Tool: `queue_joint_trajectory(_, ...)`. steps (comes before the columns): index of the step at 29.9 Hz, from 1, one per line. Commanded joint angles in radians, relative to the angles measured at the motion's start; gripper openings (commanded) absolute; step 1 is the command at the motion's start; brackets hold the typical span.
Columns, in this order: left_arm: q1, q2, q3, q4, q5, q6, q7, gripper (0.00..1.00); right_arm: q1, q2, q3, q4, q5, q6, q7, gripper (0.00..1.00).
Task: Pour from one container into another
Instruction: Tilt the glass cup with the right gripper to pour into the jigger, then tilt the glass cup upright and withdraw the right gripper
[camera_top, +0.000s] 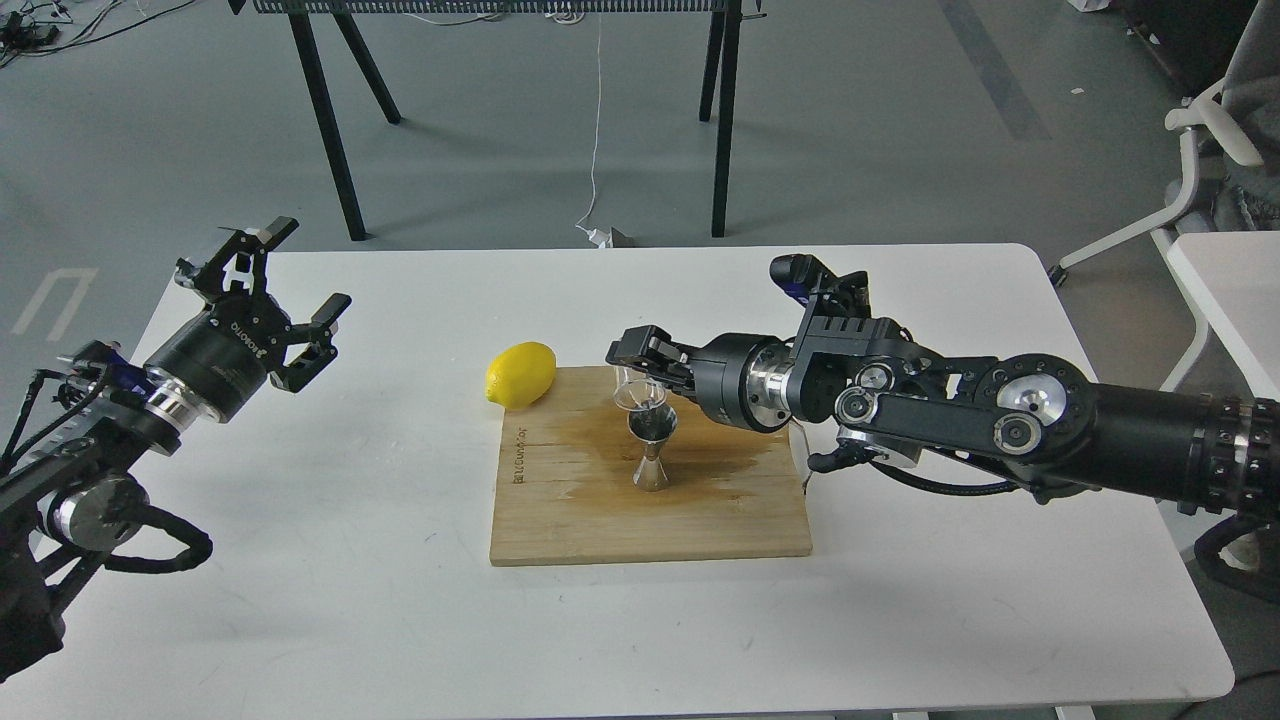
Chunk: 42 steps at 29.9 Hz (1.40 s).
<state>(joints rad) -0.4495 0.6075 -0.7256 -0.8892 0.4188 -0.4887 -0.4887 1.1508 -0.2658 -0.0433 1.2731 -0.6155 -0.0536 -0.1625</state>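
The steel jigger (652, 448) stands upright near the middle of the wooden board (650, 510). Just above its mouth hangs the clear cup (634, 390), tilted, with my right gripper (640, 372) shut on it from the right. My left gripper (285, 290) stays open over the table's left side, far from the board, nothing between its fingers.
A yellow lemon (520, 374) lies at the board's back left corner. A dark wet stain spreads on the board around the jigger. The white table (400, 620) ends close in front; a second white table (1225, 290) and a chair stand to the right.
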Motion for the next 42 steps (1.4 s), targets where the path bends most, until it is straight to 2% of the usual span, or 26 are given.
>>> queue_joint_trajectory(1, 0.0, 0.0, 0.0, 0.0, 0.0, 0.0, 0.0, 0.99, 0.029, 0.0, -0.033, 0.002, -0.004, 0.0, 0.001, 0.41)
queue_joint_trajectory(32, 0.0, 0.001, 0.0, 0.0, 0.0, 0.0, 0.0, 0.99, 0.098, -0.004, -0.13, 0.032, -0.07, 0.003, 0.009, 0.41)
queue_joint_trajectory(35, 0.0, 0.0, 0.0, 0.0, 0.0, 0.0, 0.0, 0.99, 0.087, -0.01, -0.1, 0.032, -0.047, -0.005, 0.009, 0.41)
queue_joint_trajectory(42, 0.0, 0.003, 0.0, 0.001, 0.0, 0.0, 0.0, 0.99, -0.035, -0.061, 0.152, 0.034, 0.224, 0.008, 0.008, 0.41)
